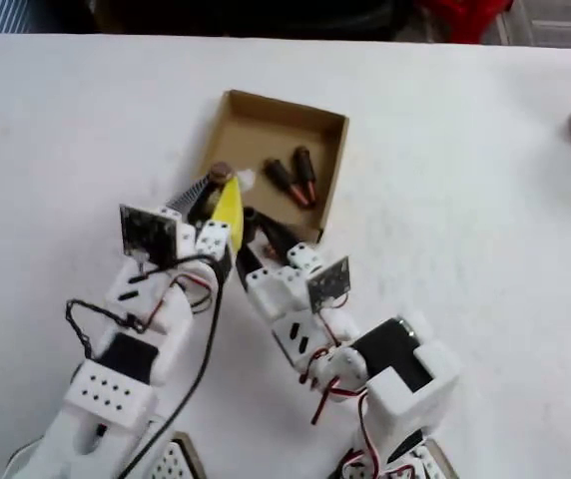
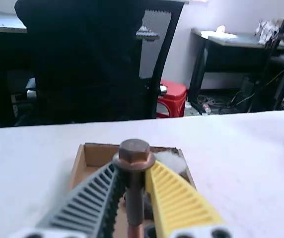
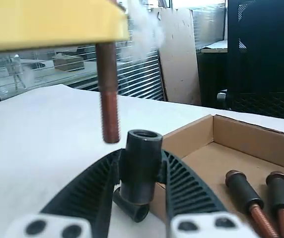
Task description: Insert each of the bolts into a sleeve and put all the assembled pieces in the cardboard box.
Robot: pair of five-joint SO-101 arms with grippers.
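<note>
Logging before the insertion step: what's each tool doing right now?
Left tool: shut on a bolt.
Right tool: shut on a sleeve.

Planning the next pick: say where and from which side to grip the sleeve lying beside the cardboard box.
Probably take the lying sleeve at its round middle, from above: it rests on its side on the table beside the cardboard box, so its curved flanks give opposing faces.

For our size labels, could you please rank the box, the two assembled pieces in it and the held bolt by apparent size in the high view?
1. Box: largest.
2. The two assembled pieces: they look alike, so tied.
3. Bolt, seen end-on from above: smallest.
</note>
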